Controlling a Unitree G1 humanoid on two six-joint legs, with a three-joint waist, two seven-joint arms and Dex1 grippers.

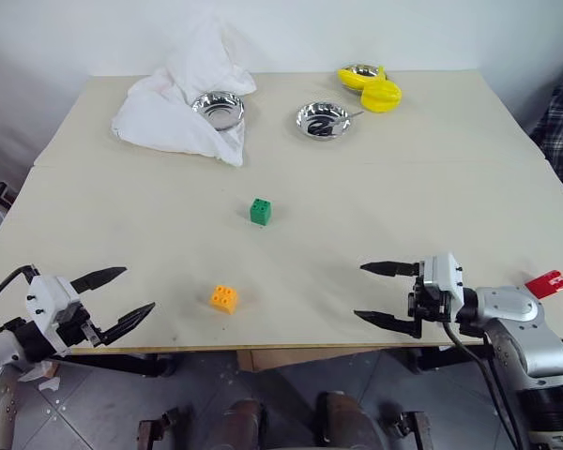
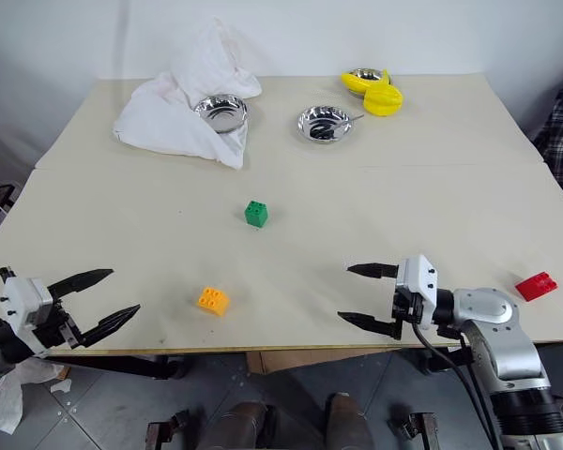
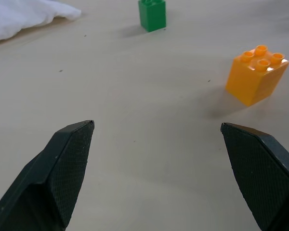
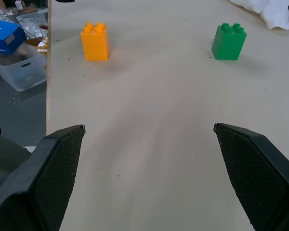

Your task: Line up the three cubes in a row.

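Note:
The green cube [image 1: 260, 211] stands near the middle of the table [image 1: 122, 216]. The orange cube [image 1: 223, 298] lies close to the front edge, left of centre. The red cube [image 1: 547, 282] sits at the front right, beyond my right arm. My left gripper [image 1: 122, 298] hovers open at the front left corner, pointing toward the orange cube [image 3: 256, 73]. My right gripper [image 1: 383, 293] is open at the front right, pointing left across the table. Its wrist view takes in the orange cube [image 4: 95, 42] and the green cube [image 4: 228, 41]. Neither gripper holds anything.
A crumpled white cloth [image 1: 183, 94] lies at the back left with a steel bowl [image 1: 219, 108] against it. A second steel bowl [image 1: 324, 119] stands at the back centre. Yellow objects [image 1: 375, 87] rest beside a third bowl [image 1: 358, 72] at the back right.

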